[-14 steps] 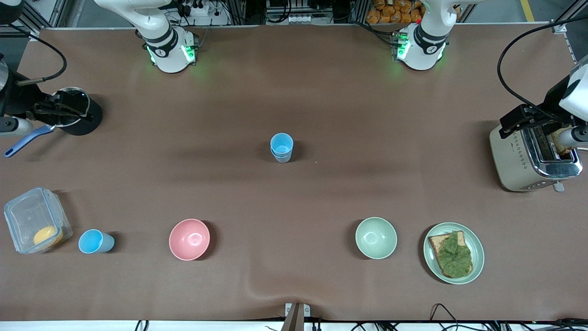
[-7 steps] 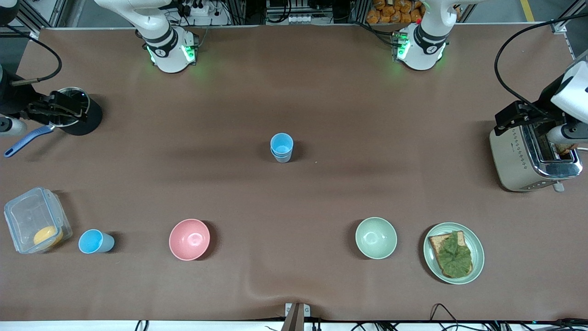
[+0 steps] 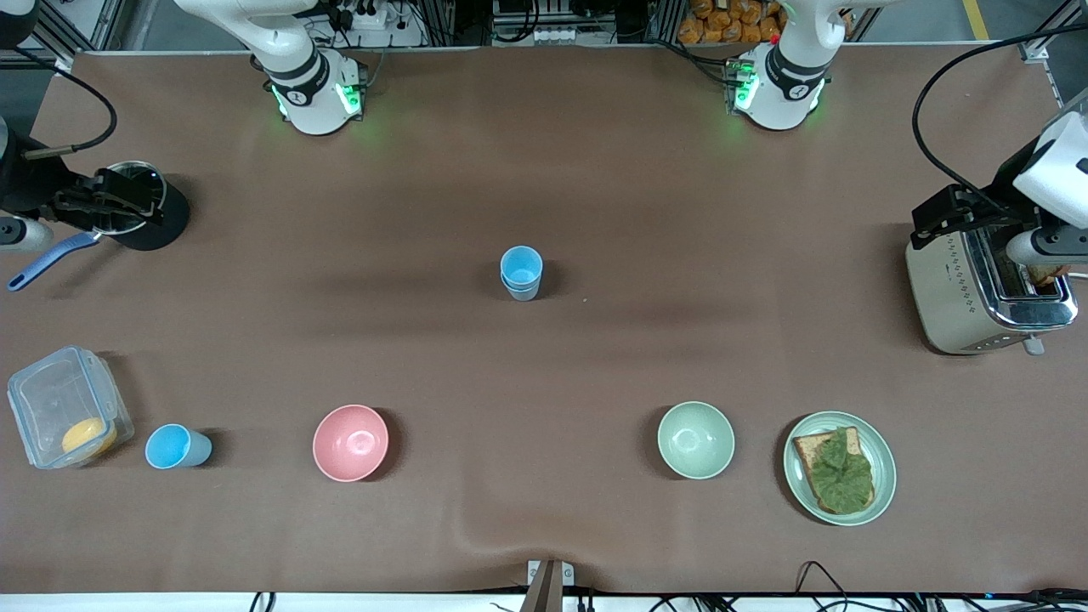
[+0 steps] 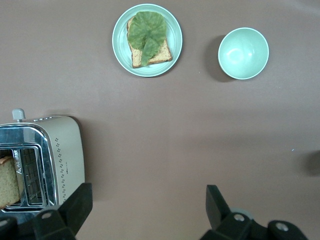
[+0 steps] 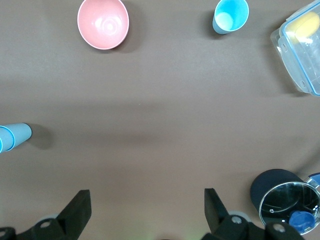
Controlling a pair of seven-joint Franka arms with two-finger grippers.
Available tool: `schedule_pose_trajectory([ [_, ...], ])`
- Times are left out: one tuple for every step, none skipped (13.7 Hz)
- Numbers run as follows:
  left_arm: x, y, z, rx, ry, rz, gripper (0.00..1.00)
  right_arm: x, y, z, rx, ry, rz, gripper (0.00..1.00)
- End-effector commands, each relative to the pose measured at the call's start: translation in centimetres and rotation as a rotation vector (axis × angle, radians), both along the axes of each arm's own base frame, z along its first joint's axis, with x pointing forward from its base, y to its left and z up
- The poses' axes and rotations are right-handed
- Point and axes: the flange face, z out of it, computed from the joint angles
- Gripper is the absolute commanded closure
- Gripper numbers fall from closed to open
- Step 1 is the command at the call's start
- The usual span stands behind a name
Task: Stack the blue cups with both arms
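Note:
Two blue cups (image 3: 521,272) stand nested as one stack in the middle of the table, also seen at the edge of the right wrist view as the stack (image 5: 12,137). A third blue cup (image 3: 174,446) stands alone beside a clear container, nearer the front camera at the right arm's end; it shows upright as the single cup (image 5: 230,15). My right gripper (image 3: 110,204) (image 5: 146,205) hangs open and empty over the dark pot. My left gripper (image 3: 948,219) (image 4: 148,200) hangs open and empty above the toaster's edge. Both grippers are far from the cups.
A pink bowl (image 3: 350,442) and a pale green bowl (image 3: 695,439) sit near the front camera. A plate with toast and lettuce (image 3: 884,463) lies beside the green bowl. A toaster (image 3: 977,297), a dark pot with glass lid (image 3: 153,221) and a clear container (image 3: 59,408) stand at the table's ends.
My left arm has drifted slightly toward the middle of the table. The cups and bowls have not moved, and both grippers stay open.

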Motion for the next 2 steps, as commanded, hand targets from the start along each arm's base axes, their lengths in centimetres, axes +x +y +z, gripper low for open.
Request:
schedule_pose_trajectory([
  [-0.70, -0.23, 0.65, -0.019, 0.001, -0.023, 0.00, -0.26, 0.17, 0.14, -0.014, 0.003, 0.009, 0.00],
  [-0.75, -0.64, 0.66, -0.018, 0.001, -0.024, 0.00, -0.26, 0.34, 0.14, -0.014, 0.003, 0.011, 0.00],
])
